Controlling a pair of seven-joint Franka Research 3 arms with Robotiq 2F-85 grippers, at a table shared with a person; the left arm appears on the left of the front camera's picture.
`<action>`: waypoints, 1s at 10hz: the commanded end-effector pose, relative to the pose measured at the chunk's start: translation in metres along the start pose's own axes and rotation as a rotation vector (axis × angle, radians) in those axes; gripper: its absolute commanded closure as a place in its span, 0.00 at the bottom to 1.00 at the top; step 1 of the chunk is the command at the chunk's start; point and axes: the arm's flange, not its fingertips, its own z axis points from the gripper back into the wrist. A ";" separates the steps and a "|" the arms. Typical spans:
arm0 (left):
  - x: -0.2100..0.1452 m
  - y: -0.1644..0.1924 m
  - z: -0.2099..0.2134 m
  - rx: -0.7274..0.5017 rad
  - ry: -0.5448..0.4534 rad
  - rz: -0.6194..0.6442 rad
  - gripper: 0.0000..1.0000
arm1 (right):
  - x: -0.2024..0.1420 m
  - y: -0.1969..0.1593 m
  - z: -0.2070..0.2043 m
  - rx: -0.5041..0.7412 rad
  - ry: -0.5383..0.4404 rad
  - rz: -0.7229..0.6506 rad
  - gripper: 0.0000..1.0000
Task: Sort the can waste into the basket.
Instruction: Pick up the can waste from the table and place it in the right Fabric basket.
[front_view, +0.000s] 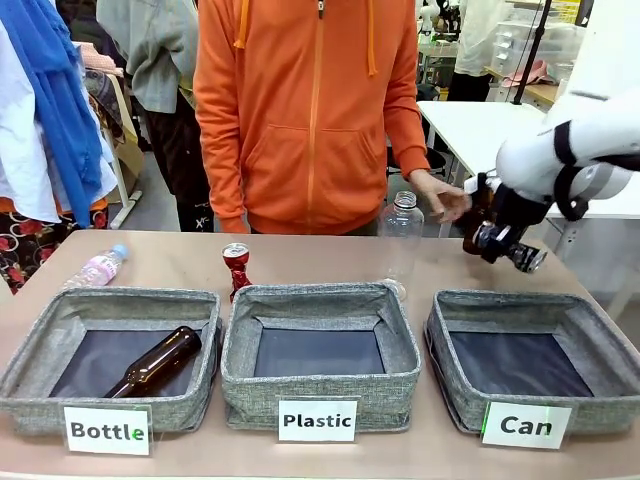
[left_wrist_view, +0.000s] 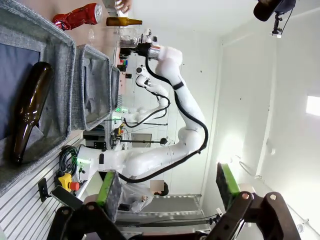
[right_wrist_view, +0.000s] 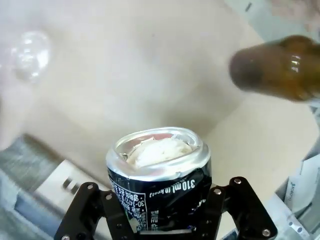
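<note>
3 grey baskets in a row on the table (front_view: 330, 250): Bottle basket (front_view: 40, 415), Plastic basket (front_view: 250, 400), Can basket (front_view: 600, 415).

2 cans:
- The black can (right_wrist_view: 160, 175) has a dented silver top and a black body with white print. It is off the table, clamped in the right gripper (front_view: 500, 238), and held tilted above the far right of the table, behind the Can basket's back rim.
- The red can (front_view: 236, 268) is crushed and shiny, with a silver top. It stands on the table just behind the gap between the Bottle and Plastic baskets.

2 brown bottles: 1 (front_view: 155, 363) lies in the Bottle basket, 1 (right_wrist_view: 280, 75) shows blurred near the black can.

2 clear plastic bottles: 1 upright bottle (front_view: 400, 240) stands behind the Plastic basket, 1 small bottle (front_view: 100, 267) lies at far left.

The Can basket and Plastic basket hold nothing.

The left gripper (left_wrist_view: 167, 185) has its fingers spread wide with nothing between the green pads.

A person's hand (front_view: 440, 197) hovers near the right gripper.
</note>
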 end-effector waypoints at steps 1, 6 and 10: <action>-0.003 -0.003 0.001 -0.016 0.003 -0.003 0.00 | -0.043 0.046 0.066 0.122 0.042 0.126 1.00; -0.003 -0.003 0.001 -0.016 0.003 -0.003 0.00 | -0.173 0.136 0.105 0.332 0.194 0.531 1.00; -0.003 -0.003 0.001 -0.016 0.003 -0.003 0.00 | -0.171 0.135 0.104 0.321 0.065 0.656 1.00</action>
